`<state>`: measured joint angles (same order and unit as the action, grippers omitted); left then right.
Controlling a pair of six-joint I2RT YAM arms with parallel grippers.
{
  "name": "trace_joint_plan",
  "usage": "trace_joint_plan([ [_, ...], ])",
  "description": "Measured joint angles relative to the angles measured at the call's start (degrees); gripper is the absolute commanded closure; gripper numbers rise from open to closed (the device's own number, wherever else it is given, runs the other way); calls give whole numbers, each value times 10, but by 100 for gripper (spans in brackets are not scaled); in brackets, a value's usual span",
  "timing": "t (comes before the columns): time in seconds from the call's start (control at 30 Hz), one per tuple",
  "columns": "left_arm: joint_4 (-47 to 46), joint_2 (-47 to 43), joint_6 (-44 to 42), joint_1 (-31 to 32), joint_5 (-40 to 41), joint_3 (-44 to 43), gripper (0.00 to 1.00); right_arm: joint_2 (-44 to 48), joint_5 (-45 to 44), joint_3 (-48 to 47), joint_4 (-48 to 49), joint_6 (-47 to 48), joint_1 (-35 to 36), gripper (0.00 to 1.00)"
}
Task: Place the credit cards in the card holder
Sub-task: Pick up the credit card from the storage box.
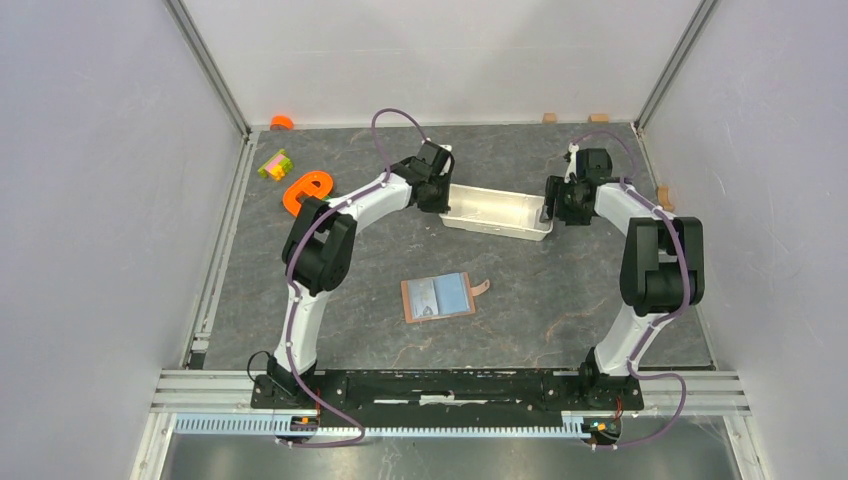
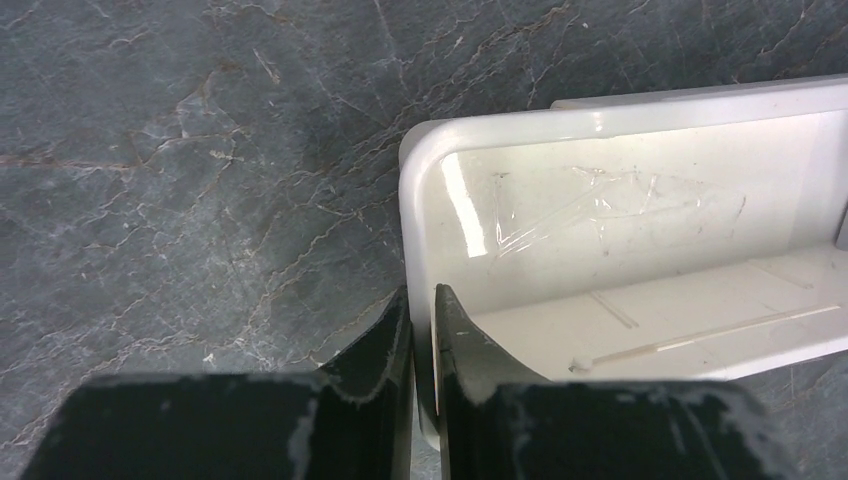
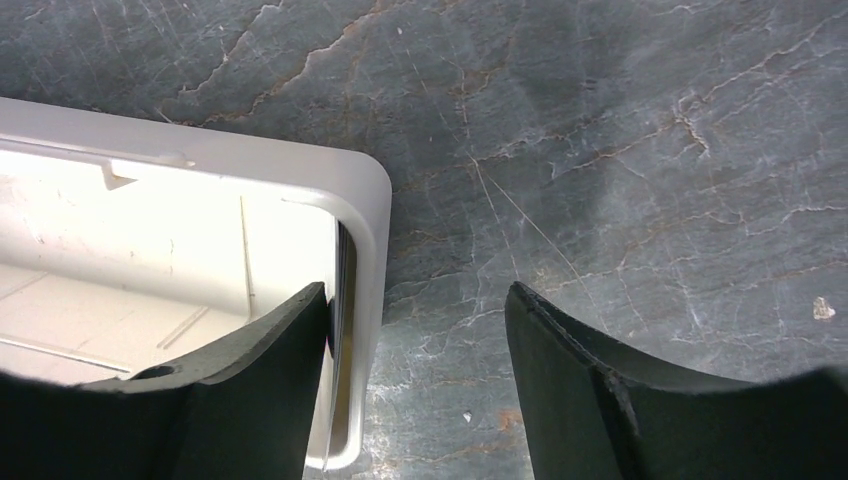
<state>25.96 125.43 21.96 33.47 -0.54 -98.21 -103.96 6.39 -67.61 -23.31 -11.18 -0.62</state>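
The brown card holder (image 1: 409, 300) lies open in the middle of the table, its snap tab (image 1: 479, 288) pointing right. Pale blue-grey sleeve pages (image 1: 441, 295) lie on its open face; I cannot tell if any credit cards sit in a pocket. My left gripper (image 1: 437, 192) is at the left end of a long white tray (image 1: 497, 212); in the left wrist view it (image 2: 421, 300) is shut on the tray's end wall (image 2: 420, 190). My right gripper (image 1: 553, 206) is at the tray's right end, open (image 3: 416, 295), straddling the end wall (image 3: 365, 230).
An orange curved piece (image 1: 307, 189), a yellow-green-pink block (image 1: 274, 165) and a small orange object (image 1: 282, 122) lie at the back left. Small wooden blocks (image 1: 549, 117) sit along the back wall, one (image 1: 665, 195) at the right wall.
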Motion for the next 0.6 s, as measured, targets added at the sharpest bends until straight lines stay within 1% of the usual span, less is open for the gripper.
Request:
trace_joint_plan([
  [0.2, 29, 4, 0, 3, 13, -21, 89, 8, 1, -5, -11, 2, -1, 41],
  [0.27, 39, 9, 0, 4, 17, -32, 89, 12, 2, -5, -13, 2, -1, 46],
  [0.37, 48, 15, 0, 4, 19, -44, 89, 19, 7, -5, -14, 1, -1, 56],
  [0.6, 60, 22, 0, 4, 19, -57, 89, 27, 27, -5, -13, 1, -1, 75],
])
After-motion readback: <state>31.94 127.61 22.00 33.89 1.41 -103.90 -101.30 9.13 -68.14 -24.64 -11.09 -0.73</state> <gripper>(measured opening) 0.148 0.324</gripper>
